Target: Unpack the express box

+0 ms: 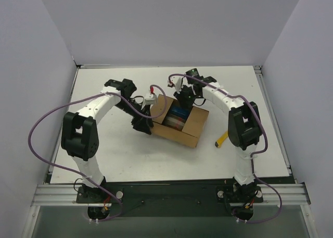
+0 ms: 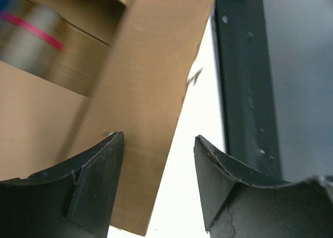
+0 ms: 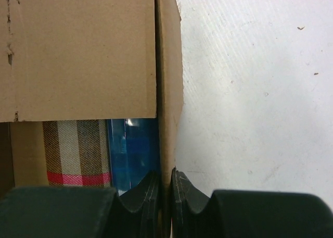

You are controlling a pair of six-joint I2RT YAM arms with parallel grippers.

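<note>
Seen from above, the right fingers (image 1: 184, 99) are closed on the far rim of the express box (image 1: 193, 124), and the left fingers (image 1: 142, 123) stand parted at its left end. The box sits in the middle of the table (image 1: 114, 160) with its end flaps folded inward, showing a blue pack (image 1: 179, 113) and something plaid beside it. A yellow utility knife (image 1: 222, 139) lies on the table just right of the box, apart from both arms. With the seam already open, I judge the knife has no further use. Having an arm at each of two sides looks like bracing: one pins the carton so it cannot slide, which frees the other to work.

In the left wrist view the fingers (image 2: 99, 183) are open and clamp nothing. The edge of a cardboard panel (image 2: 140, 92) runs down into the gap close to one finger, with white table beside it. A blurred pale shape with a pink band (image 2: 31, 40) lies inside the box. This stance looks suited to pressing that panel outward or taking hold of it.

In the right wrist view the fingers (image 3: 190, 199) squeeze the thin box wall (image 3: 169, 92), one inside and one outside. The blue pack (image 3: 132, 149) and the plaid item (image 3: 78, 149) lie partly under a flap (image 3: 78, 50), so holding the wall probably keeps the opening steady.
</note>
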